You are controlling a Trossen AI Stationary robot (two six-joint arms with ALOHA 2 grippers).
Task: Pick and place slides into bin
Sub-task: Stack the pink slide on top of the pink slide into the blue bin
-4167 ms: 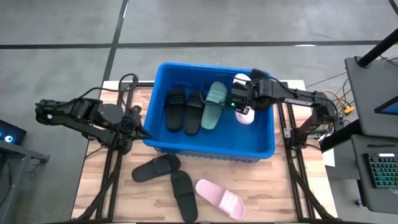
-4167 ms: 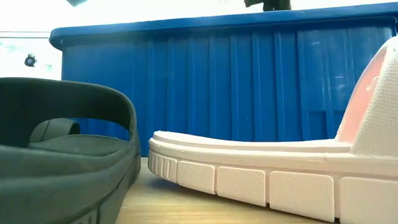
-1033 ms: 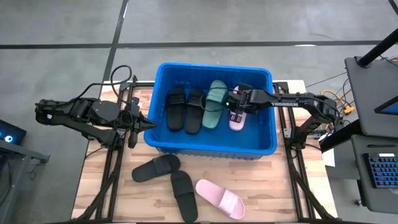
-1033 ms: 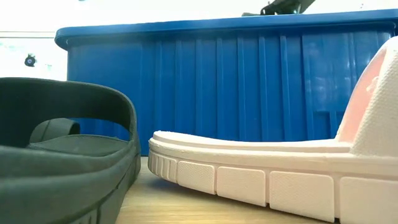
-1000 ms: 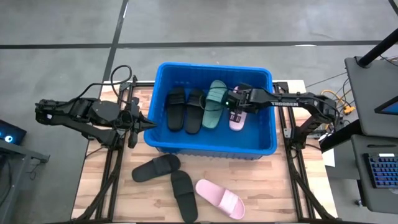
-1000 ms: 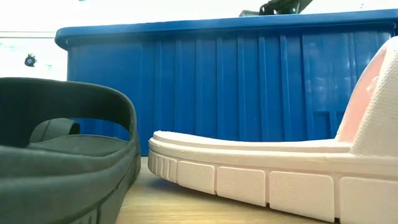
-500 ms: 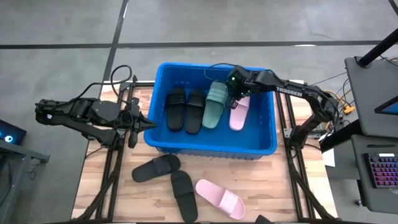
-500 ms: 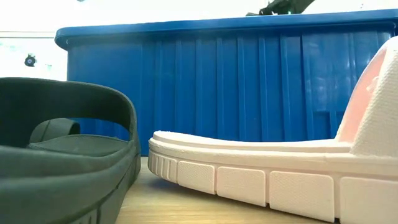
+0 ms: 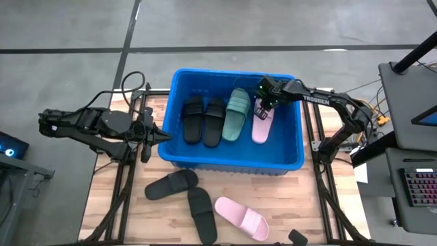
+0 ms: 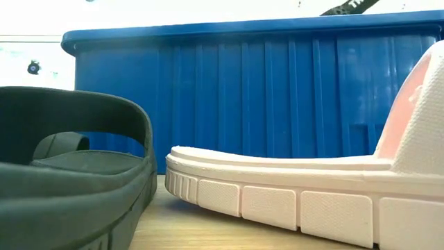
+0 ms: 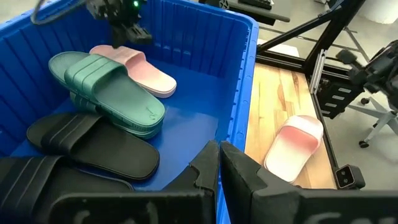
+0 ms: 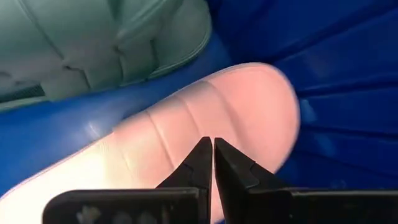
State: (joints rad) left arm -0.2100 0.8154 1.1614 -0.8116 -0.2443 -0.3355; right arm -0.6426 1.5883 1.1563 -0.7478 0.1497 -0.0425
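The blue bin (image 9: 287,158) stands mid-table. On its floor lie two black slides (image 9: 203,120), green slides (image 11: 112,90) lying one over the other, and a pink slide (image 9: 261,126). Two black slides (image 9: 184,195) and a pink slide (image 9: 241,219) lie on the table in front of the bin. My right gripper (image 12: 208,152) is shut and hangs over the far end of the pink slide (image 12: 186,134) in the bin, near the far wall. My left gripper (image 11: 219,158) is shut with nothing in it, beside the bin's left wall.
The low view looks past a black slide (image 10: 69,173) and the pink slide (image 10: 291,187) at the bin's near wall (image 10: 263,90). Black frame rails (image 9: 321,178) run along both table sides. A desk with a keyboard (image 9: 416,188) stands to the right.
My right gripper has come down in the bin, turning as it went. The pink slide has been lowered onto the bin floor beside the green ones. My left arm has kept still.
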